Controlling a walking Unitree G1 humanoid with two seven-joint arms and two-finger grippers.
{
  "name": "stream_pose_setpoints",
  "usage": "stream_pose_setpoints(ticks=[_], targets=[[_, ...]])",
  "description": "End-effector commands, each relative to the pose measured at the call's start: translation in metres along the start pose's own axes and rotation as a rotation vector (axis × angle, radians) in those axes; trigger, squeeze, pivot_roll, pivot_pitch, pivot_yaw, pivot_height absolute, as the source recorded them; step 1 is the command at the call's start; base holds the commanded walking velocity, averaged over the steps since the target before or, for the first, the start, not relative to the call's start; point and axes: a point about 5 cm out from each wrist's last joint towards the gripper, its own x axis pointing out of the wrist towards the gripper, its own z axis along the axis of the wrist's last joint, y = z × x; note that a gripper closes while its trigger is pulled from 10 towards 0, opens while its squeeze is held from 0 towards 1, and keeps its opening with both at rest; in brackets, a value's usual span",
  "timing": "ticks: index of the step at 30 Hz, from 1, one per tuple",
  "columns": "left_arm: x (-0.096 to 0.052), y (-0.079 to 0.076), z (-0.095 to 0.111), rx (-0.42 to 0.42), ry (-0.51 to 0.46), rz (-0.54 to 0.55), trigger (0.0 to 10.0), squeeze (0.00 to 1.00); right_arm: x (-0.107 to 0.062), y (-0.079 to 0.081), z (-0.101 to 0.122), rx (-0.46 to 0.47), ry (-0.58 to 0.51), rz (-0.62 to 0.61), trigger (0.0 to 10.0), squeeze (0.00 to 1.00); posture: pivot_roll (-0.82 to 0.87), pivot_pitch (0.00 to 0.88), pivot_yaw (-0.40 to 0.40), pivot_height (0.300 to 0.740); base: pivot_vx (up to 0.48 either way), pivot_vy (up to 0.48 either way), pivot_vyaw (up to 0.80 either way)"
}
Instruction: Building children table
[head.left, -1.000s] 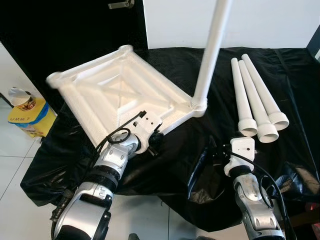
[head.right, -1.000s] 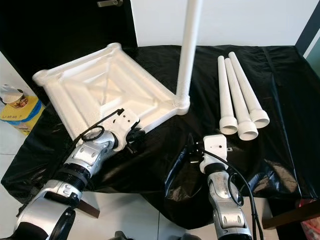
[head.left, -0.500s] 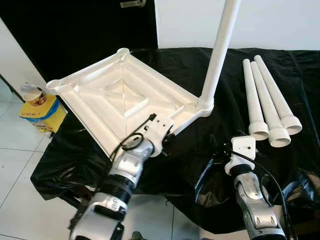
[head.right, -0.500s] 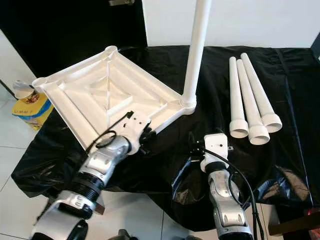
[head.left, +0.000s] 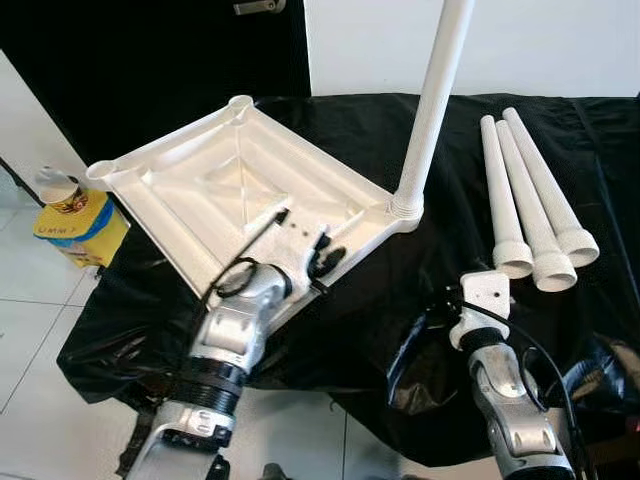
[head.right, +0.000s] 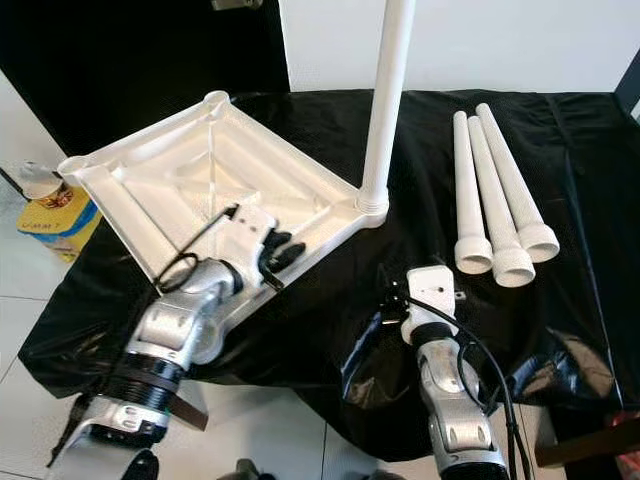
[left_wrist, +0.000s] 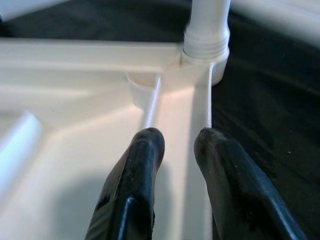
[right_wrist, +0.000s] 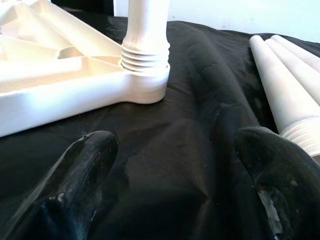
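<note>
One upturned tabletop (head.left: 210, 190), one fitted leg (head.left: 432, 110), three loose legs (head.left: 535, 215), left gripper (head.left: 325, 262) jaws narrowly parted, right gripper (right_wrist: 175, 165) jaws released

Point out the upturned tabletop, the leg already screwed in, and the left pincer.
upturned tabletop (head.left: 190, 190): left eye view, ribbed underside.
screwed-in leg (head.left: 432, 110): left eye view, mid shaft.
left pincer (left_wrist: 175, 145): left wrist view, between the fingertips.

Left tool (left_wrist: 177, 145) hovers over the white tabletop (left_wrist: 75, 145), fingers slightly apart, pointing at the screwed-in leg (left_wrist: 207, 22).
</note>
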Motion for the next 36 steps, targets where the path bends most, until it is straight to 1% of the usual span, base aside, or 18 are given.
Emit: stream_pose_setpoints(ticks=[1,3,4,6,8,9,11,14,17,18,22,24,25,27,28,32,35,36], targets=[[-0.006,0.006,0.001,-0.011,0.002,0.009,10.0,0.00,0.000,0.003,-0.006,-0.007,0.030,0.020,10.0,0.00,-0.03,0.055,0.051,0.740,0.000,0.000,0.00],[-0.018,0.029,0.001,0.036,0.031,0.099,10.0,0.00,0.004,0.007,-0.006,-0.007,0.038,0.044,10.0,0.00,-0.02,0.060,0.046,0.740,0.000,0.000,0.00],[-0.029,0.047,0.000,0.093,0.066,0.177,10.0,0.00,0.008,0.011,-0.007,-0.007,0.049,0.070,10.0,0.00,-0.01,0.061,0.040,0.740,0.000,0.000,0.00],[-0.029,0.047,0.000,0.093,0.066,0.177,10.0,0.00,0.008,0.011,-0.007,-0.007,0.049,0.070,10.0,0.00,-0.01,0.061,0.040,0.740,0.000,0.000,0.00],[-0.041,0.065,-0.005,0.154,0.116,0.265,10.0,0.00,0.012,0.016,-0.007,0.000,0.060,0.091,10.0,0.00,-0.01,0.063,0.039,0.740,0.000,0.000,0.00],[-0.041,0.065,-0.005,0.154,0.116,0.265,10.0,0.00,0.012,0.016,-0.007,0.000,0.060,0.091,10.0,0.00,-0.01,0.063,0.039,0.740,0.000,0.000,0.00],[-0.053,0.079,-0.012,0.219,0.185,0.337,10.0,0.00,0.017,0.020,-0.006,0.018,0.067,0.095,10.0,0.00,0.00,0.065,0.040,0.740,0.000,0.000,0.00],[-0.058,0.085,-0.016,0.254,0.222,0.367,10.0,0.00,0.018,0.023,-0.006,0.027,0.069,0.098,10.0,0.00,0.00,0.066,0.040,0.740,0.000,0.000,0.00],[-0.074,0.092,-0.026,0.400,0.342,0.376,10.0,0.00,0.028,0.039,-0.005,0.080,0.103,0.145,10.0,0.00,0.01,0.067,0.045,0.740,0.000,0.000,0.00],[-0.074,0.092,-0.026,0.400,0.342,0.376,10.0,0.00,0.028,0.039,-0.005,0.080,0.103,0.145,10.0,0.00,0.01,0.067,0.045,0.740,0.000,0.000,0.00],[-0.079,0.087,-0.032,0.511,0.411,0.297,10.0,0.00,0.038,0.055,-0.004,0.079,0.129,0.197,10.0,0.00,0.02,0.068,0.046,0.740,0.000,0.000,0.00],[-0.079,0.087,-0.032,0.511,0.411,0.297,10.0,0.00,0.038,0.055,-0.004,0.079,0.129,0.197,10.0,0.00,0.02,0.068,0.046,0.740,0.000,0.000,0.00],[-0.080,0.077,-0.037,0.542,0.440,0.204,10.0,0.00,0.044,0.063,-0.006,0.057,0.159,0.222,10.0,0.00,0.03,0.068,0.047,0.740,0.000,0.000,0.00],[-0.081,0.073,-0.040,0.548,0.449,0.170,10.0,0.00,0.046,0.066,-0.007,0.049,0.171,0.231,10.0,0.00,0.03,0.068,0.047,0.740,0.000,0.000,0.00],[-0.082,0.056,-0.043,0.534,0.444,0.062,10.0,0.00,0.050,0.071,-0.009,0.042,0.195,0.251,10.0,0.00,0.04,0.071,0.044,0.740,0.000,0.000,0.00],[-0.083,0.046,-0.043,0.525,0.433,0.009,10.0,0.00,0.053,0.073,-0.010,0.043,0.205,0.257,10.0,0.00,0.05,0.071,0.043,0.740,0.000,0.000,0.00],[-0.082,0.028,-0.044,0.514,0.418,-0.089,10.0,0.00,0.058,0.077,-0.011,0.053,0.219,0.276,10.0,0.00,0.05,0.071,0.040,0.740,0.000,0.000,0.00],[-0.082,0.028,-0.044,0.514,0.418,-0.089,10.0,0.00,0.058,0.077,-0.011,0.053,0.219,0.276,10.0,0.00,0.05,0.071,0.040,0.740,0.000,0.000,0.00]])
